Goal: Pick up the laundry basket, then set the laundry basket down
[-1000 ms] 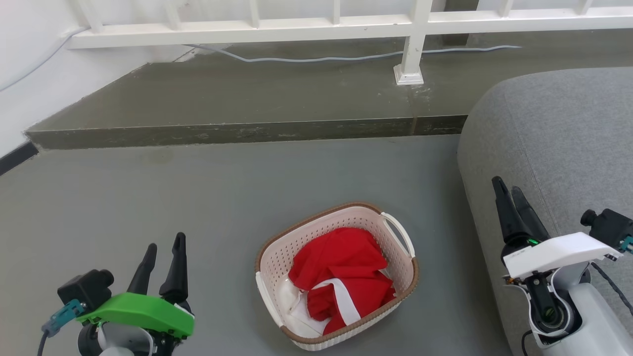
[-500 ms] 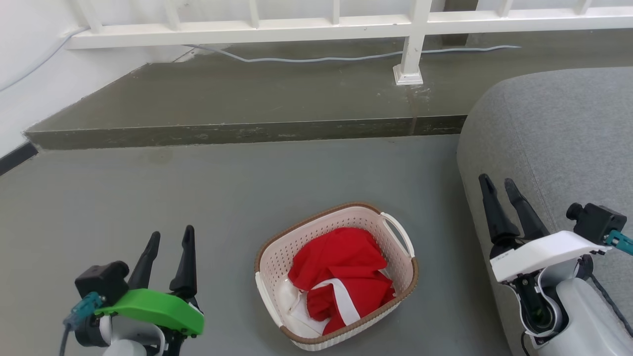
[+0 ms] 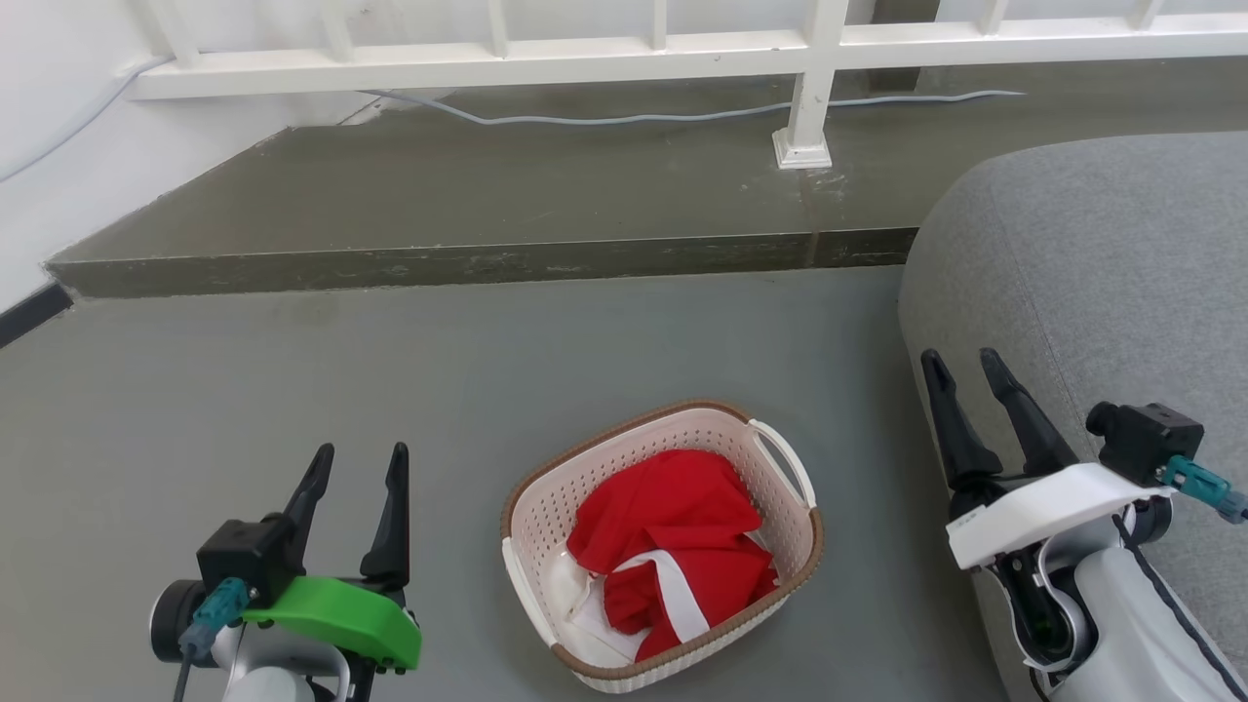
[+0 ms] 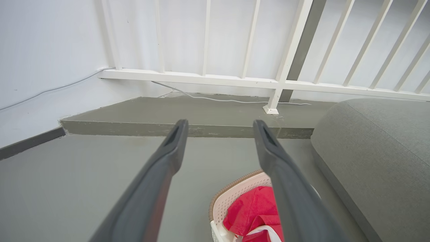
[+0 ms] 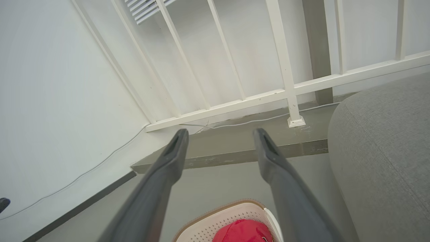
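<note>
On the grey concrete floor (image 3: 409,390), the small cream-white perforated plastic laundry basket (image 3: 549,502) with a brown woven-look rim stands upright, a crumpled red-and-white cloth (image 3: 673,526) inside it. The left gripper (image 3: 361,450) hovers apart from its left side, dark fingers parted and empty; the right gripper (image 3: 960,356), likewise spread and holding nothing, hangs beside the rounded grey fabric sofa (image 3: 1102,273).

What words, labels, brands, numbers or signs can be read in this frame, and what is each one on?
No text can be read here.
Small dark mark on the white cover behind the right gripper: too small to read.
Laundry basket, red cloth, railing: no lettering visible.
</note>
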